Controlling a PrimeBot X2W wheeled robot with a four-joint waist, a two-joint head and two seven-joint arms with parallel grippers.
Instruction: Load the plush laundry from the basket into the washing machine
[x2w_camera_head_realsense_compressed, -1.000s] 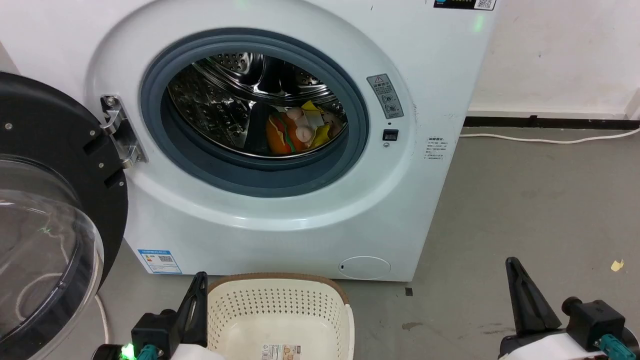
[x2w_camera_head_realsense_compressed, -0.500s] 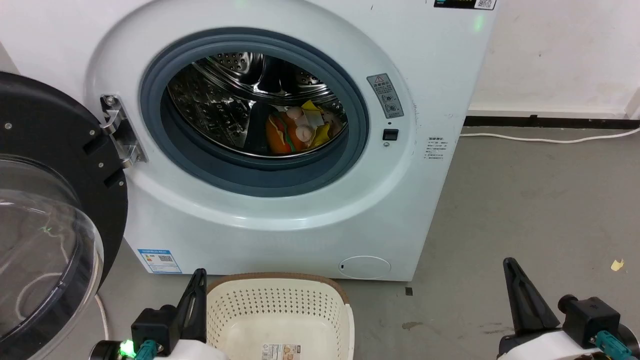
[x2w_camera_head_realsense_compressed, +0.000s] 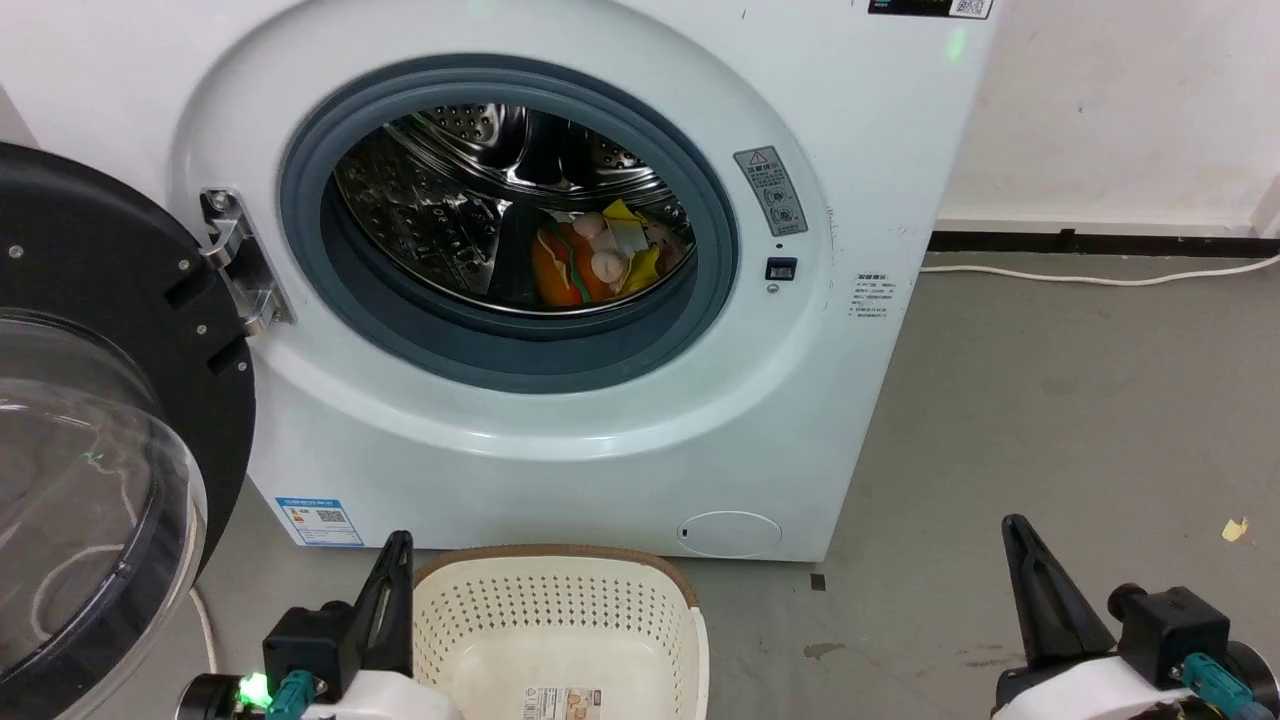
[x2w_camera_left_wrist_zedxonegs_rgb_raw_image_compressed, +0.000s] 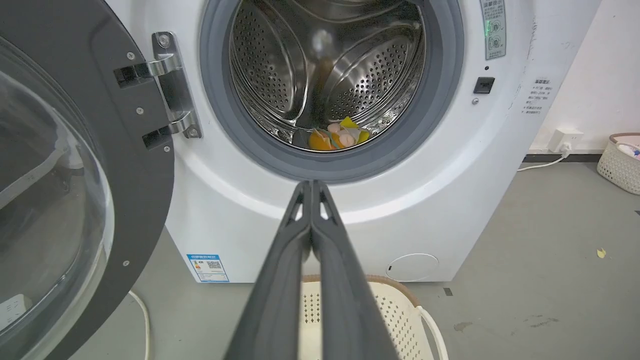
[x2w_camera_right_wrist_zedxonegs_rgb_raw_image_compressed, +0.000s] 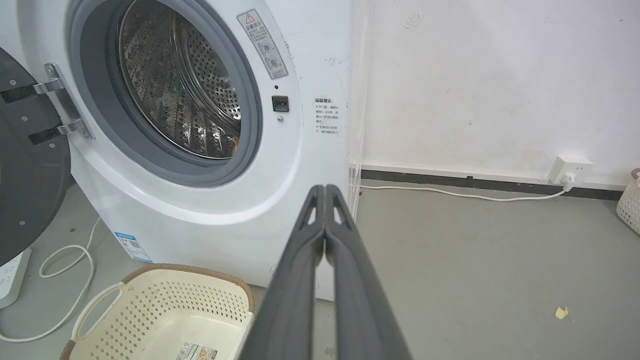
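Plush laundry (x2w_camera_head_realsense_compressed: 590, 262) lies crosswise in the washing machine (x2w_camera_head_realsense_compressed: 560, 420) ahead.
My left gripper (x2w_camera_left_wrist_zedxonegs_rgb_raw_image_compressed: 311, 183) and right gripper (x2w_camera_right_wrist_zedxonegs_rgb_raw_image_compressed: 325, 188) are pinched closed, empty; floor (x2w_camera_head_realsense_compressed: 1050, 400) open rightward.

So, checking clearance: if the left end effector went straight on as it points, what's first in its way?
Likely the white front of the washing machine, just below its grey ring; depth is unclear.
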